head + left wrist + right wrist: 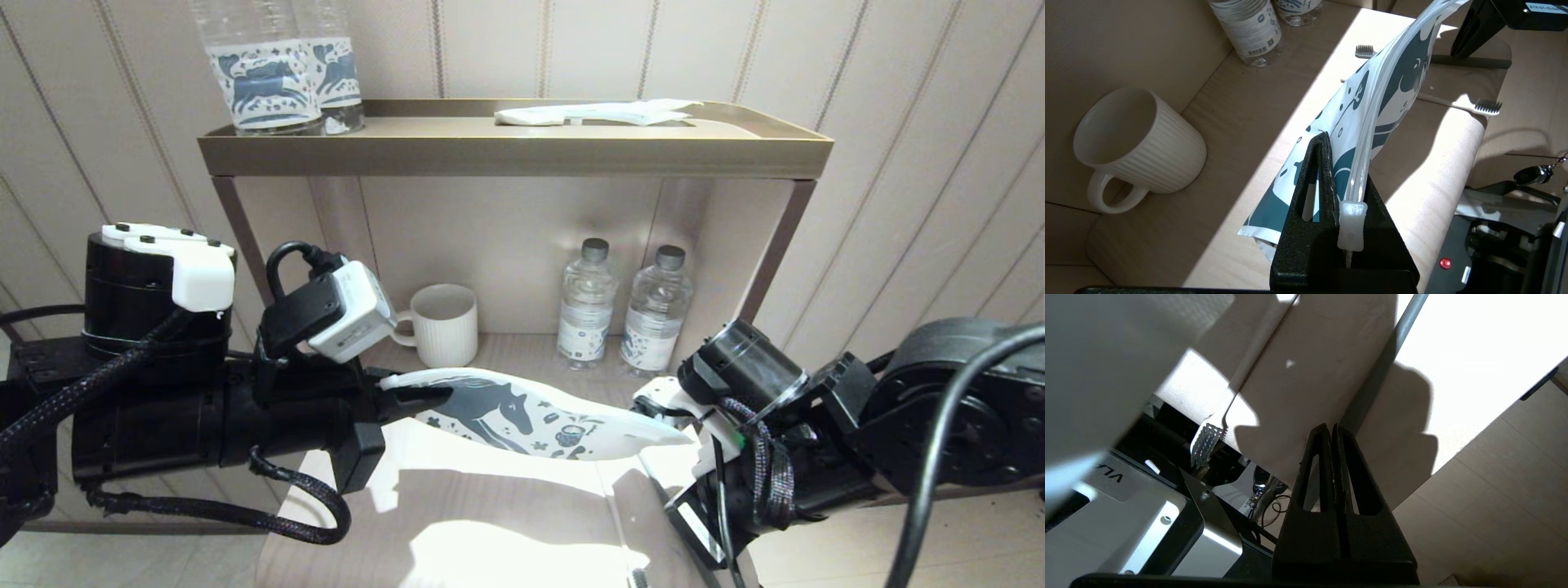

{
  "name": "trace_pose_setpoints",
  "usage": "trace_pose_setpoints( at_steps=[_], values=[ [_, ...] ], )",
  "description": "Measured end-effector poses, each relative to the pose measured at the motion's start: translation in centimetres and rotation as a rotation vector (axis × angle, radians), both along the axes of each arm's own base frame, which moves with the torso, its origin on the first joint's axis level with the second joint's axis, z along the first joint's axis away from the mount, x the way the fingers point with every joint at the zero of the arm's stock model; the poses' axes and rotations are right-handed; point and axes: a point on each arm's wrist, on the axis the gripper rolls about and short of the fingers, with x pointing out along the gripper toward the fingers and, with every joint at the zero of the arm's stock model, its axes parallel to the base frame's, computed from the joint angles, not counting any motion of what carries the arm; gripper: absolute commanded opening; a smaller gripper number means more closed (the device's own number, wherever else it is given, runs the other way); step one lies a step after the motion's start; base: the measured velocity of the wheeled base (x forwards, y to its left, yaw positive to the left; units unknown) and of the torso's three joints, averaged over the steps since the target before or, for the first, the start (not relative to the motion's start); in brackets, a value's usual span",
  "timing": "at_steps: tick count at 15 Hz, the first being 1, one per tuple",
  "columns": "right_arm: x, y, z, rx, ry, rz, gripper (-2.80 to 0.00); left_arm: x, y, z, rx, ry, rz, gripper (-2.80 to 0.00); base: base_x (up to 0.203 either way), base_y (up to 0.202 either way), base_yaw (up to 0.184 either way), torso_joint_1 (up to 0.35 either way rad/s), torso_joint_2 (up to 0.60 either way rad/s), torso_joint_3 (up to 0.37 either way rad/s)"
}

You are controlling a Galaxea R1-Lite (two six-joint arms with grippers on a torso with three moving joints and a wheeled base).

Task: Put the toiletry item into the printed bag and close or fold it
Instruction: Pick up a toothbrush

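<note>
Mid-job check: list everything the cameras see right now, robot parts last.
printed bag: one, white with blue horse, held up above the table
toothbrushes: two, pale with dark bristles, on the table beneath the bag; one head overhangs the edge
mug: one, cream, lower shelf
small water bottles: two, clear with grey caps, lower shelf
horse-label bottles: two, clear, top tray
white packet: one, top tray
table: one, pale wood
left end effector: black, shut on the bag's end
right end effector: black, shut, near the bag's other end
</note>
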Motion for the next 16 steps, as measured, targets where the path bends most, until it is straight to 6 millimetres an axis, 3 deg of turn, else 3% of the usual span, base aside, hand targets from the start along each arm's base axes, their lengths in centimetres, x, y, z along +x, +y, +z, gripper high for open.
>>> trace_pose_setpoints(
  at_steps=[1, 9, 16],
  values=[
    [-0.1, 0.0, -0.1, -0.007, 0.000, 0.001, 0.00, 0.0, 0.0, 0.0, 0.000, 0.000, 0.000, -2.80, 0.000, 0.000, 0.000, 0.000, 0.00, 0.000],
    [0.0, -0.1, -0.5, -0.037, -0.007, 0.000, 0.00, 0.0, 0.0, -0.2, 0.003, 0.004, -0.004, -2.80, 0.000, 0.000, 0.000, 0.000, 0.00, 0.000],
    [1.2, 0.7, -1.3, -0.056, 0.001, -0.008, 0.00, 0.1, -0.1, -0.3, -0.002, -0.004, -0.005, -2.80, 0.000, 0.000, 0.000, 0.000, 0.00, 0.000]
  ],
)
